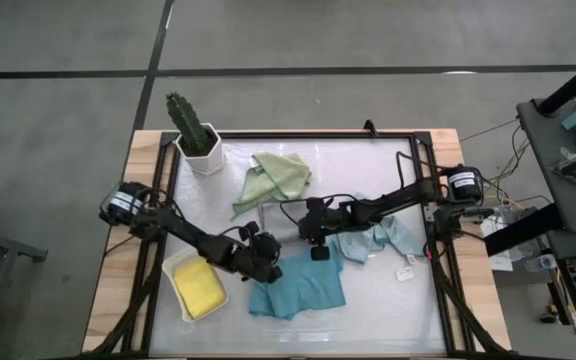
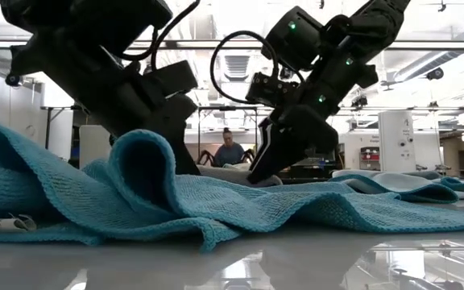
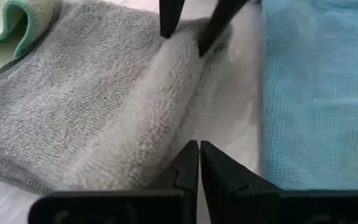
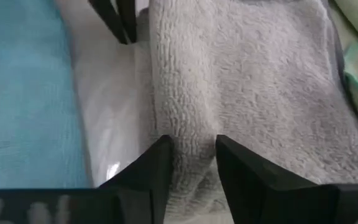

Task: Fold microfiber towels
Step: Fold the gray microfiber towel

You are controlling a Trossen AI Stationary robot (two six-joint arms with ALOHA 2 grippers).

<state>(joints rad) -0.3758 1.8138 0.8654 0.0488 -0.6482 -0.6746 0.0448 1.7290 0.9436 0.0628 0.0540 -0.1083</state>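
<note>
A grey towel (image 3: 104, 93) lies flat on the white mat, its near edge raised into a ridge (image 4: 188, 106). My left gripper (image 3: 198, 146) is shut, with its tips at one end of that ridge. My right gripper (image 4: 191, 142) is open and stands astride the ridge's other end. It faces the left gripper (image 4: 120, 22). A teal towel (image 1: 298, 285) lies crumpled just near of both grippers. A pale blue towel (image 1: 378, 238) lies to the right and a sage green one (image 1: 273, 178) farther back. A yellow towel (image 1: 198, 287) rests in the white tray (image 1: 173, 268). My left gripper has its shut fingertips at the grey towel's near edge (image 3: 176, 140), slanting down from the table's left. I cannot tell whether any cloth is caught between them. My right gripper slants down from the table's right, one finger (image 4: 157, 158) on each side of the ridge (image 4: 191, 134). The cloth fills the gap between the fingers and the towel still lies on the mat.
A cactus in a white pot (image 1: 196, 140) stands at the far left corner. A small white tag (image 1: 405, 272) lies near the pale blue towel. A dark frame (image 1: 298, 133) borders the mat. In the low view a person (image 2: 230, 151) sits in the room behind.
</note>
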